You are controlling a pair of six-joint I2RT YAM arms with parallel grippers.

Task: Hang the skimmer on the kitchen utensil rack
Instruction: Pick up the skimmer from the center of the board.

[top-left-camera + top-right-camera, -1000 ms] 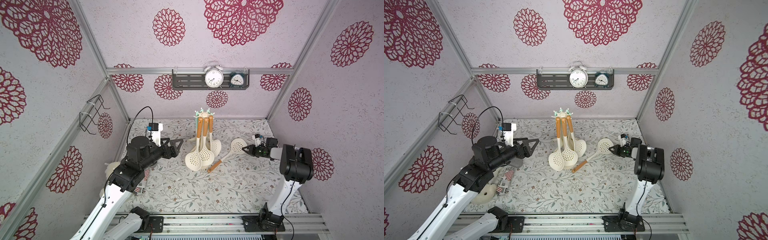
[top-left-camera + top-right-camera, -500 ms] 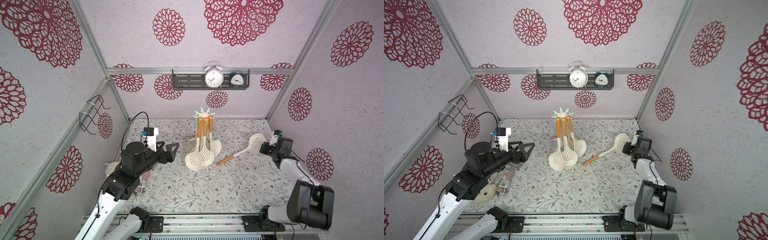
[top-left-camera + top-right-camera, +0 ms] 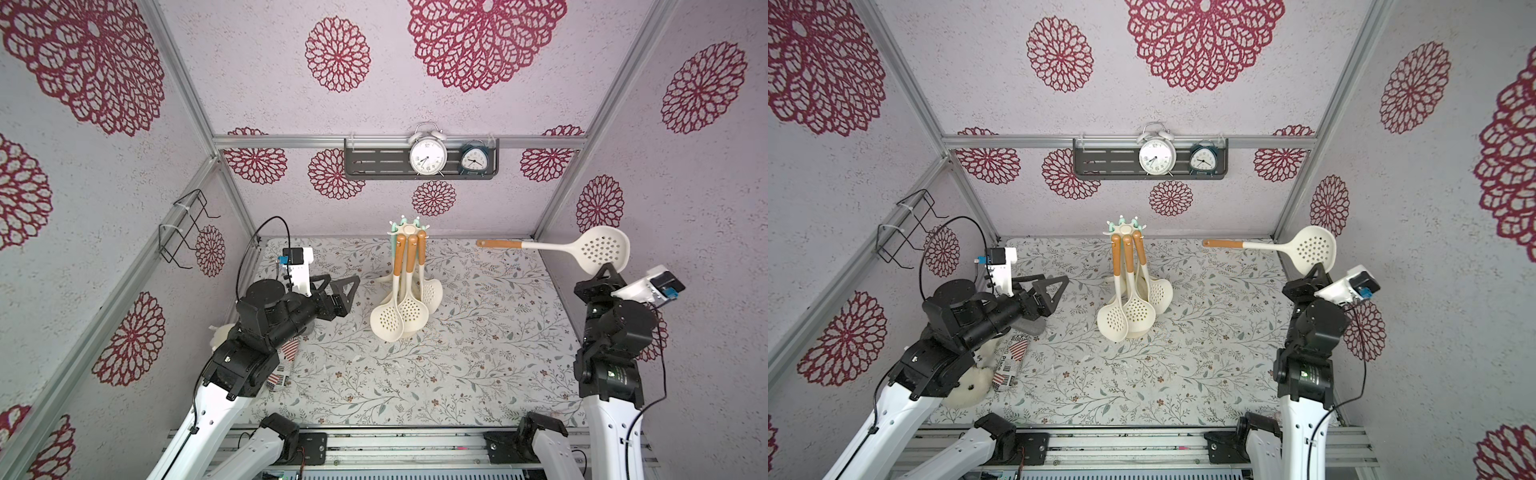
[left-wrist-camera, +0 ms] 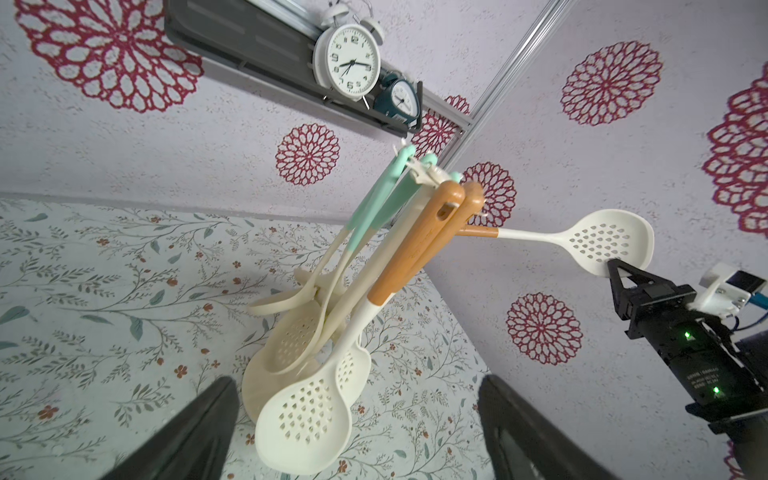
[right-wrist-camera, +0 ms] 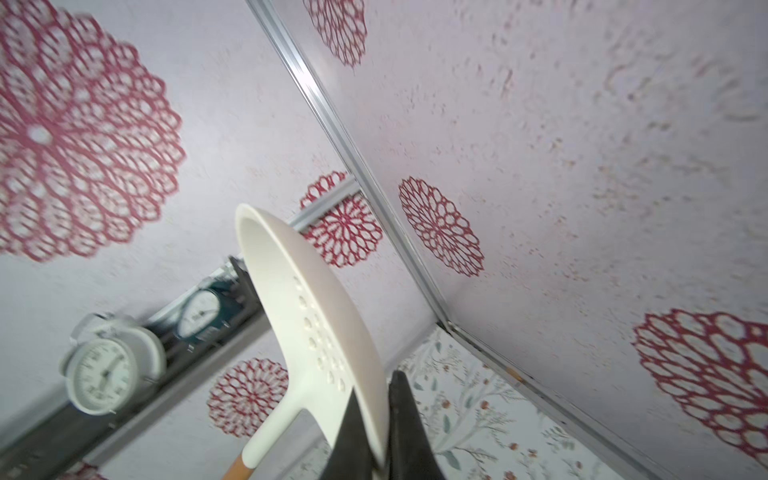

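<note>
My right claw pinches the skimmer by its bowl rim, three o'clock from the rack; my left claw stands spread.

Utensil rack centre of table; skimmer in air right of it, handle twd rack; clocks on shelf behind

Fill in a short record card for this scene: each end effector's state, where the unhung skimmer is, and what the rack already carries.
right end effector: shut on the bowl rim of the cream perforated skimmer with orange handle
skimmer position: raised above the floral-patterned table, roughly level, handle pointing toward the rack
left end effector: open, empty
cream plastic utensil rack: upright, other utensils with orange and mint handles hanging
task status: skimmer not yet hung
</note>
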